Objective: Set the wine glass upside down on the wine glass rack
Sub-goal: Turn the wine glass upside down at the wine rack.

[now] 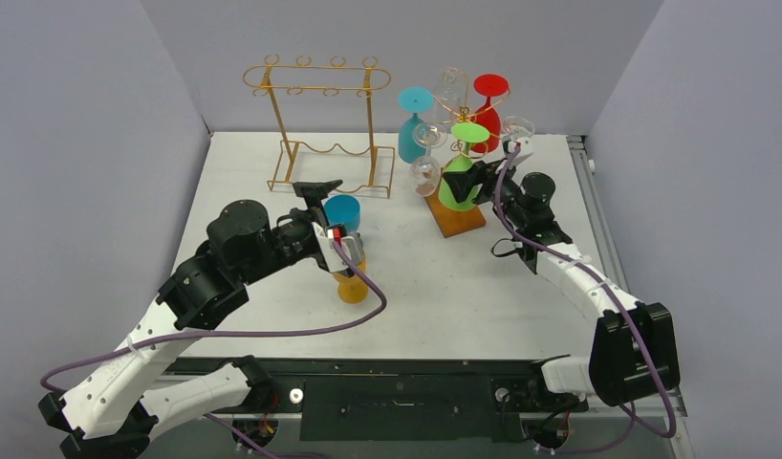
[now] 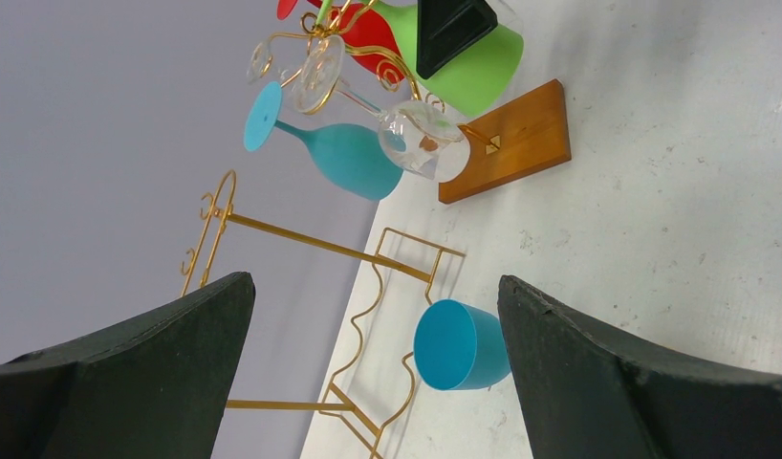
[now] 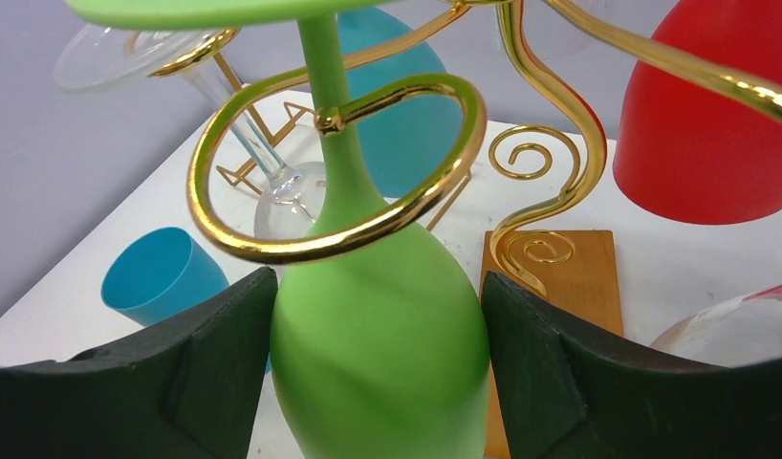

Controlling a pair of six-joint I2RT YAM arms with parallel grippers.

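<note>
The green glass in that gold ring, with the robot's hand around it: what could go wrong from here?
1. The green glass has its stem through the gold ring; if the right hand pulls sideways, the stem could catch and the glass might crack.
2. The red glass and a clear glass hang close by, so a wide withdrawal might knock them.

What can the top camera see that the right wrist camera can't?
Only the top camera shows the left arm, the open left pincer and something orange beside it. Only the right wrist camera shows up close the gold ring circling the stem of the green glass. Both show the green glass, red glass, blue cup and wooden base.
</note>
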